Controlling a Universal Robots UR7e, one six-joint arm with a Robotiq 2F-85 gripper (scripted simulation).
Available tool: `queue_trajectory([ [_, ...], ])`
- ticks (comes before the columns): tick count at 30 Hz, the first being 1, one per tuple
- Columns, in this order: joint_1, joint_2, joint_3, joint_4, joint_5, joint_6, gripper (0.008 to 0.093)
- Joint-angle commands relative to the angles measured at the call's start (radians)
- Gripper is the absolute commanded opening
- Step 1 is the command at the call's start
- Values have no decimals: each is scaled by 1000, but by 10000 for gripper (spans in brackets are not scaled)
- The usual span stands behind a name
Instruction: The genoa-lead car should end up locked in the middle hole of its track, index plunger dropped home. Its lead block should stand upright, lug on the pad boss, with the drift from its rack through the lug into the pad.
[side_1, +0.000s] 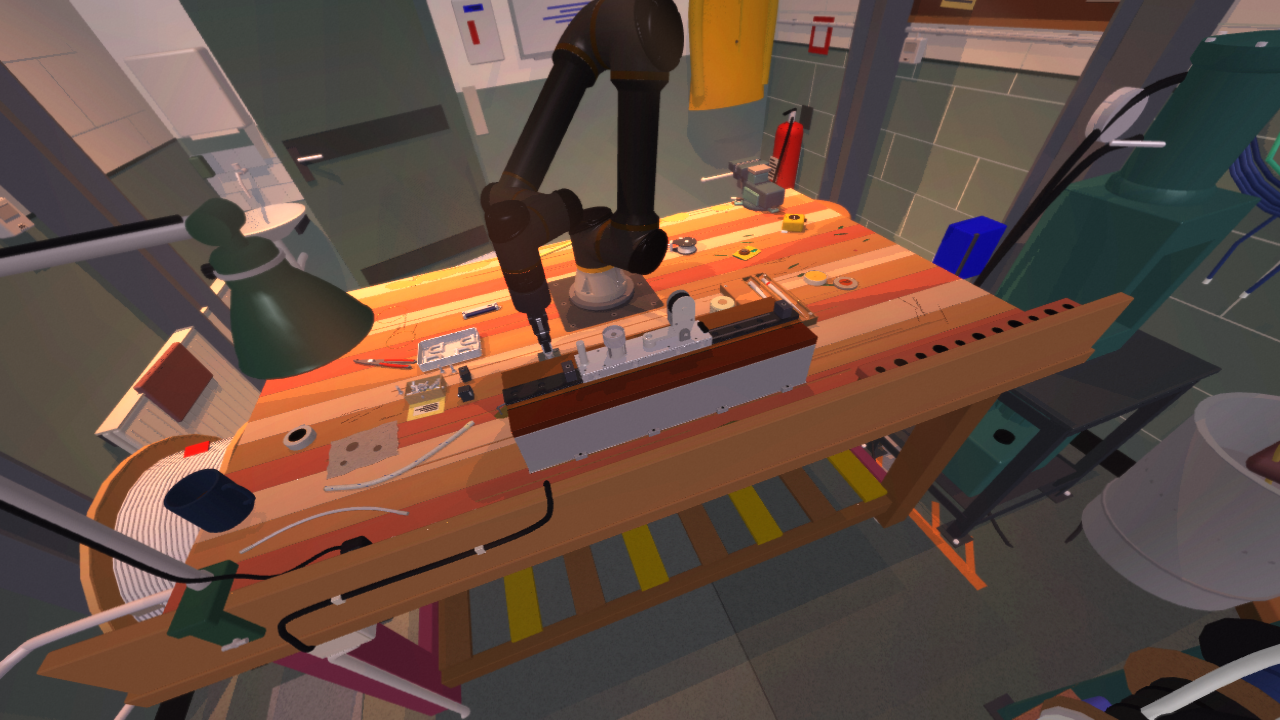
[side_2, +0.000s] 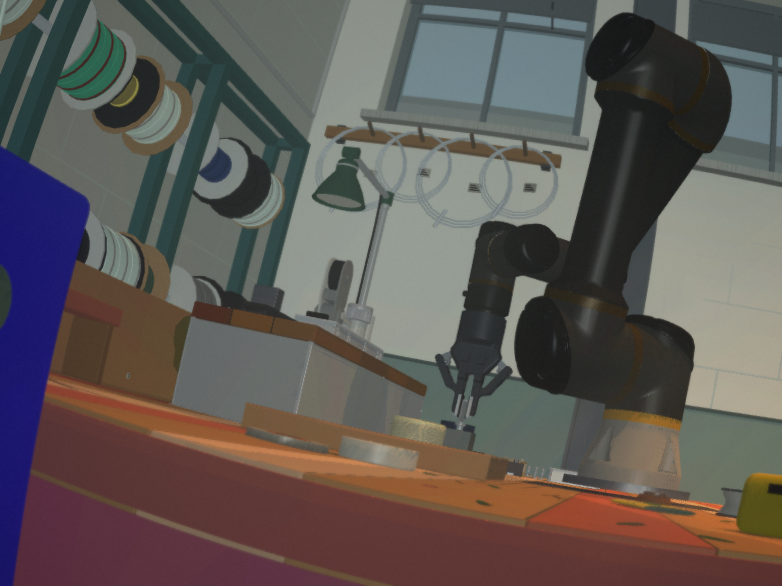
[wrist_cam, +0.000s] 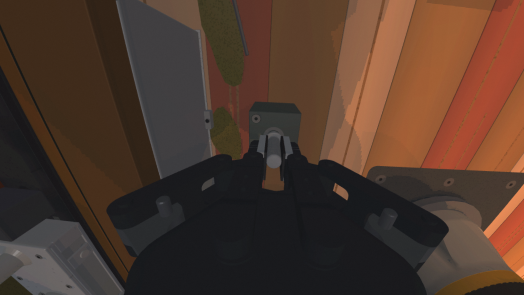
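On the striped workbench a long fixture carries the black track with the grey genoa-lead car on it. The lead block stands upright on the car, and a cylindrical boss rises to its left. Behind the fixture's left end sits a small dark rack block, where my gripper is closed around the grey knurled drift standing in the rack. I cannot see the index plunger or the track holes.
A parts tray and pliers lie left of the rack. The arm's base plate stands right behind it. Tape rolls and a wooden board lie behind the fixture's right end. A lamp hangs over the left.
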Motion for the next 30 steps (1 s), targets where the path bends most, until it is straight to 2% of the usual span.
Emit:
queue_trajectory([
  [1,0,-2,-2,2,0,0,80],
  [30,0,-57,-47,103,0,0,80],
])
